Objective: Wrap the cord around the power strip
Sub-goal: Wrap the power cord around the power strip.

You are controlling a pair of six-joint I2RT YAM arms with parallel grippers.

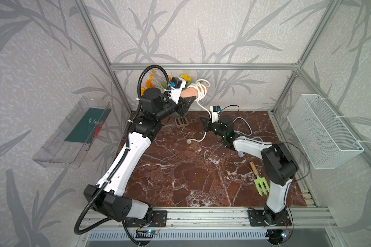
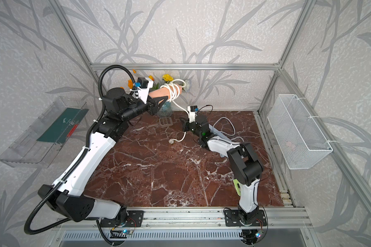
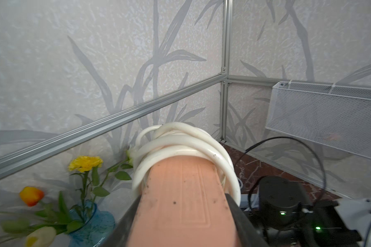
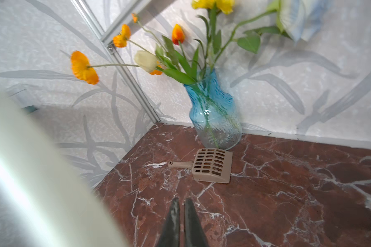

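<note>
Power strip (image 1: 190,93), a peach bar, hangs in the air at the upper centre of both top views. It is clamped at its near end by the left gripper (image 1: 189,99), whose jaws press its two long sides. Its long axis runs from that gripper toward the right of the frame, and the white cord (image 1: 202,90) is coiled in several turns round the free end. The loose tail drops down and to the right, passes through the right gripper (image 4: 181,205), and ends at the plug (image 1: 189,141) lying on the table (image 1: 180,171). That gripper's jaws are closed on the cord. It is the nearer one to the tail and would likely have to reopen to release it. No brand or writing is readable on the strip.
</note>
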